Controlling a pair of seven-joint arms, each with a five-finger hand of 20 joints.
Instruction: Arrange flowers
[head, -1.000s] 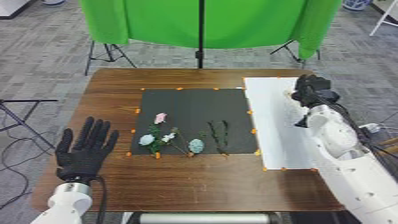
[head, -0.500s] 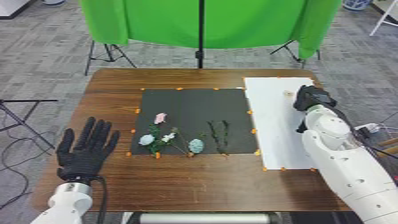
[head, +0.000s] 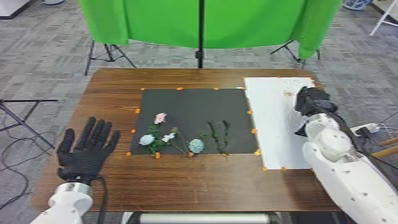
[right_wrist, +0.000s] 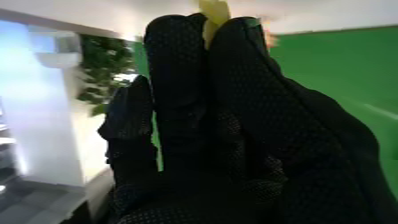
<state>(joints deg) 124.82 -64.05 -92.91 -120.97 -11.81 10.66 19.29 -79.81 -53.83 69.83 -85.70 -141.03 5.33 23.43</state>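
A big brown table (head: 195, 185) is seen, and a green cloth (head: 151, 20) is hung past its far side. A dark mat (head: 191, 105) is laid in the middle of the table. A long white sheet (head: 271, 120) is laid on the right, just beside the mat.

The left hand (head: 82, 160) is held flat at the near left, with its fingers spread wide. It cannot be told if the table is touched by it. The right hand (head: 315, 105) is held at the far right, by the right edge of the white sheet. Its fingers are brought close together, and a yellow thing (right_wrist: 213, 12) is pinched at their tips. What the yellow thing is cannot be told.

The flowers are laid on the near part of the mat. Two dark green stems (head: 224, 135) are set side by side, to the right of the others. A blue-green flower (head: 195, 146) is put by the near edge, left of these stems. Green leaves (head: 155, 146) are seen at the near left, with a pale blue flower (head: 147, 140) on their left and a small white flower (head: 169, 137) on their right. A pink flower (head: 160, 118) is placed farther off.

A small pale thing (head: 288, 93) is seen at the far part of the white sheet, near the right hand. Tiny orange bits (head: 253, 131) are dotted around the mat's edges.
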